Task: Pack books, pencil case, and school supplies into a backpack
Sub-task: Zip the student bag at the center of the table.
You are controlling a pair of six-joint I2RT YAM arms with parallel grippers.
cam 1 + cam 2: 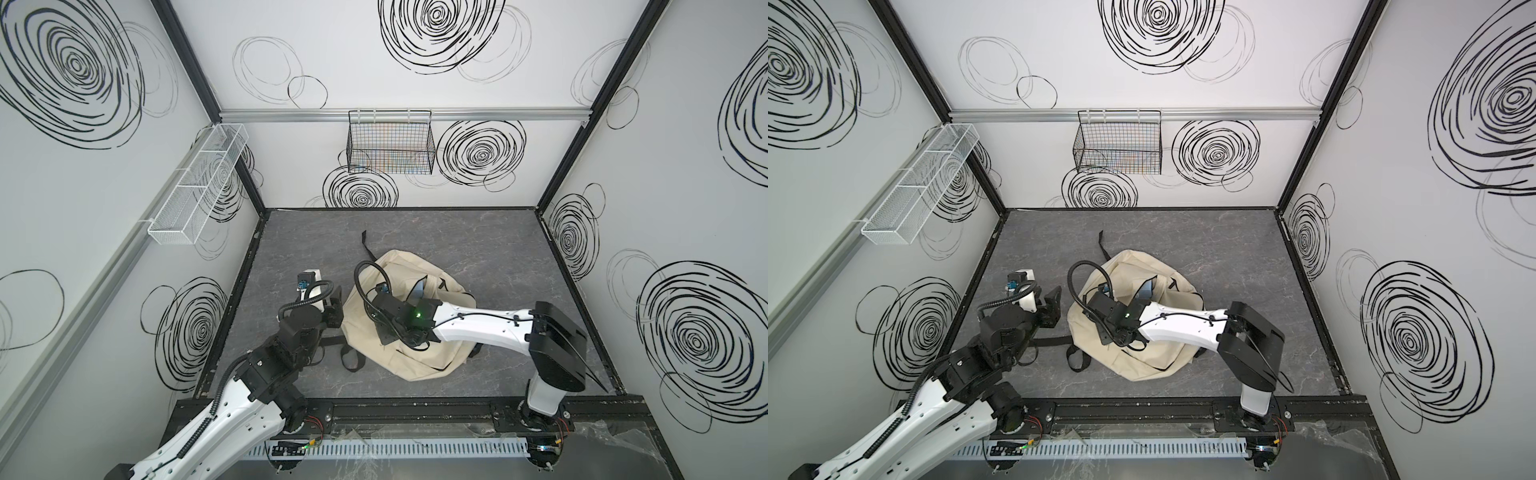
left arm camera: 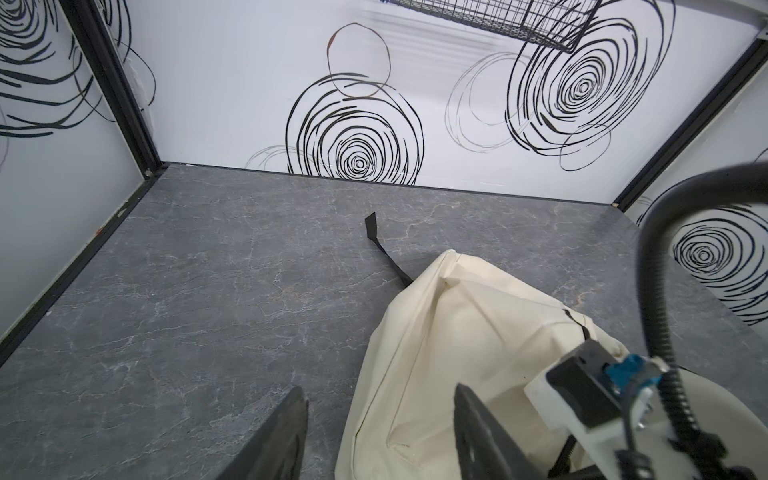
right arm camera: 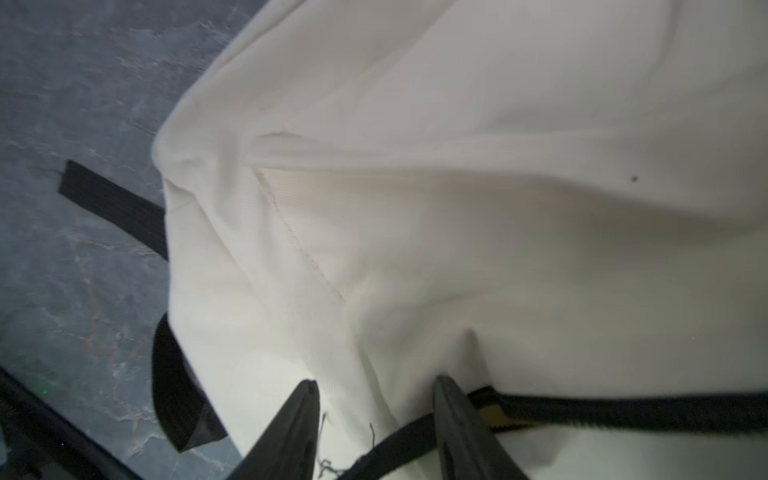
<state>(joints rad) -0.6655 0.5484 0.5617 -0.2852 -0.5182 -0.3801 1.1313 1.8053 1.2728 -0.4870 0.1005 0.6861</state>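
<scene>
A grey marbled worktop [image 1: 478, 249] is seen in both top views, enclosed by white walls [image 1: 415, 91] marked with black swirls. Near its middle, somewhat toward the front edge, the cream backpack [image 1: 399, 361] is laid slumped and rumpled. The right arm [image 1: 478, 328] is stretched across the backpack from the right side, while the left arm [image 1: 232, 411] is held just beside the bag's left edge. A black wire basket [image 1: 390, 145] is hung on the back wall and a white mesh tray [image 1: 199, 187] on the left wall. The right hand [image 3: 376, 382] is shown with its fingers parted, close over the cream fabric beside a black band [image 3: 623, 409]. Whether the tips are pressed into the cloth cannot be told from that close view. The left hand [image 2: 380, 392] is likewise spread, and nothing is gripped by it. A black strap [image 1: 368, 245] is trailed from the bag toward the back wall.
</scene>
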